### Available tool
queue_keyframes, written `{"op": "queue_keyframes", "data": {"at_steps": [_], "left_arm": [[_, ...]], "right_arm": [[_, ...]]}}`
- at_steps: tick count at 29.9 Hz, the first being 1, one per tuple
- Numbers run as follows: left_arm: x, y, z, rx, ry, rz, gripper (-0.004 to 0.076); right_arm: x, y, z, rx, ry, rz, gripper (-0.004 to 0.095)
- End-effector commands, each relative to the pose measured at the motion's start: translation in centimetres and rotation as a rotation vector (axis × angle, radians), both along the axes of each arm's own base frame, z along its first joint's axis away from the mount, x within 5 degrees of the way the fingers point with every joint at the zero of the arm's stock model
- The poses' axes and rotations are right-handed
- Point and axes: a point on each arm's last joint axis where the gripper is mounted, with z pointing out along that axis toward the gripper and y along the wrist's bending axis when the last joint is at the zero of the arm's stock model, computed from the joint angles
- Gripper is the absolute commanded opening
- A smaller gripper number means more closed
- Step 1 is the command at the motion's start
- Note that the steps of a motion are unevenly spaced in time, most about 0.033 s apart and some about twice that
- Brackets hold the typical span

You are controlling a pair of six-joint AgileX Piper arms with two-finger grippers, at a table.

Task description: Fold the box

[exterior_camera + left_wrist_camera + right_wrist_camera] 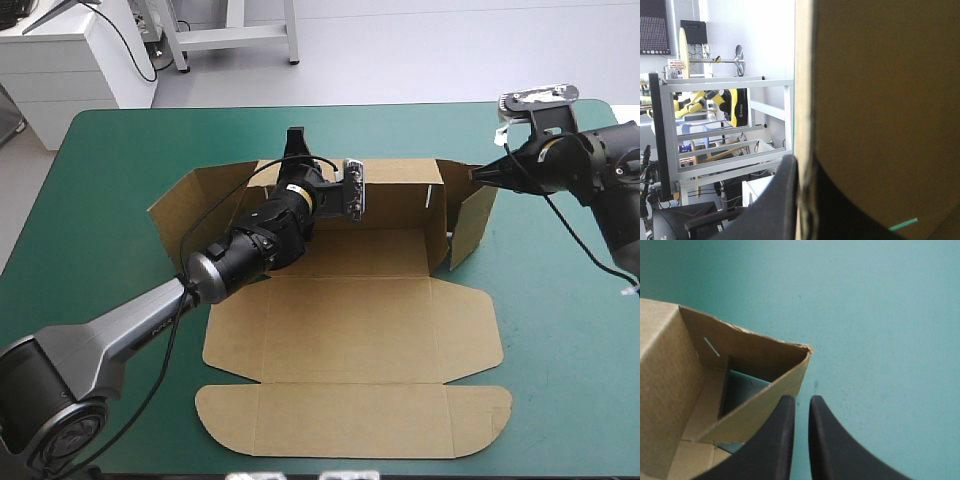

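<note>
Brown board fills mid-frame: the box point(350, 330) sits on the teal-green cover point(100, 200), its back wall point(400, 200) standing. We see our left gripper point(295, 140) clamped on that wall, and our right gripper point(478, 174) nearly closed, empty, at the box's upper-right corner.

Item: left arm point(120, 335). Silver-grey tapered link with small dark lettering, black round joint housing at its base, bright metal collar point(200, 272), black cylindrical wrist segments, narrow yellow band point(306, 198).
Item: right arm point(600, 165). Black rounded housings.
Items: left gripper point(294, 138), right gripper point(801, 405). Two broad black fingers each, smooth, fin-curved, tapering to points.
</note>
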Motion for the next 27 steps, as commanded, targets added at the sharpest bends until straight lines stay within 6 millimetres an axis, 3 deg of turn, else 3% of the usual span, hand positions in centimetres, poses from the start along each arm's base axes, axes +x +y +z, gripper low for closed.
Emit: {"op": "queue_keyframes", "data": {"at_steps": [1, 8, 18, 27], "left_arm": [[-0.7, 0.7, 2.7, -0.068, -0.066, 0.016, -0.0008], [-0.8, 0.7, 2.4, -0.051, -0.071, 0.014, -0.0008], [-1.6, 0.7, -1.0, -0.020, -0.164, 0.059, -0.0008], [-2.1, 1.1, -2.7, -0.007, -0.193, 0.076, -0.0008]], "right_arm": [[0.2, 0.0, 2.0, 0.053, -0.154, -0.011, 0.0087], [1.1, 0.7, 2.6, 0.154, -0.250, 0.009, 0.0087], [3.9, 1.4, 0.7, 0.169, -0.202, 0.022, 0.0087], [5.2, 1.5, 1.1, 0.138, -0.227, 0.031, 0.0087]]}}
